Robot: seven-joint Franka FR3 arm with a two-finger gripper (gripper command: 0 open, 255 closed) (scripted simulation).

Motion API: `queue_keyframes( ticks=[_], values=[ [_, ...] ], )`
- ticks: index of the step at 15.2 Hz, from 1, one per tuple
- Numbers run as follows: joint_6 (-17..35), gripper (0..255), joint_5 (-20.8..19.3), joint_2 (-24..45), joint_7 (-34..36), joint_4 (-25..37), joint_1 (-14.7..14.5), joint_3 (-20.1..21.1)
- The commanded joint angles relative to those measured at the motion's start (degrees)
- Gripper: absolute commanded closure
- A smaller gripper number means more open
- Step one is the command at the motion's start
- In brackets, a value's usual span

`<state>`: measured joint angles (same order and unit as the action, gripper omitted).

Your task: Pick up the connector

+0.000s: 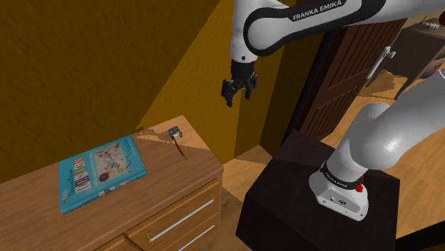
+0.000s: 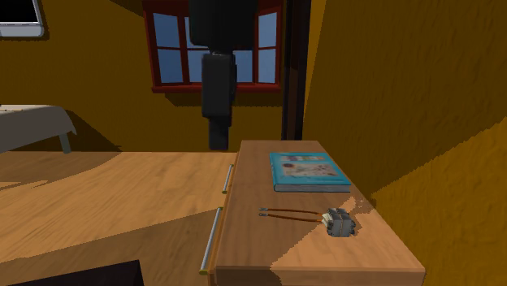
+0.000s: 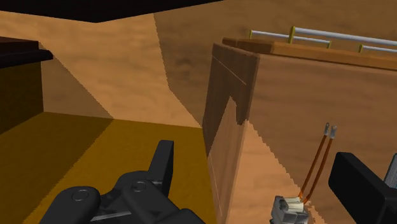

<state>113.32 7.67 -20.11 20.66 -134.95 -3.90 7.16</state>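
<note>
Fingers [image 3: 162, 167] of the black gripper [image 3: 261, 162] stand wide apart with nothing between them that they touch. The gripper hangs high in the air, well clear of the wooden dresser [image 1: 167, 180].

Below it, the connector [image 3: 291, 209] lies on the dresser top near one end, close to the edge by the yellow wall [image 1: 85, 64]. It is a small pale grey block. Two thin orange wires [image 3: 318, 159] run out from it flat across the wood and end in small metal lugs.

Farther along the same top lies a blue book [image 1: 100, 170], flat and apart from the connector. On the dresser's front, two drawers [image 1: 178, 208] sit shut behind metal bar handles [image 2: 211, 240], so their contents are hidden.

Beyond the dresser are the wood floor [image 2: 114, 195] and a red-framed window [image 2: 175, 49].
</note>
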Motion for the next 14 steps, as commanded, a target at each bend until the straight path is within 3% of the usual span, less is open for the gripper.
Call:
queue_keyframes(
  ticks=[1, 14],
  values=[
    [2.71, 0, -0.13, 4.14, 2.13, 1.53, -0.35, 1.38],
    [14.22, 0, -7.28, 32.88, 15.54, 17.98, -3.29, 5.34]
  ],
)
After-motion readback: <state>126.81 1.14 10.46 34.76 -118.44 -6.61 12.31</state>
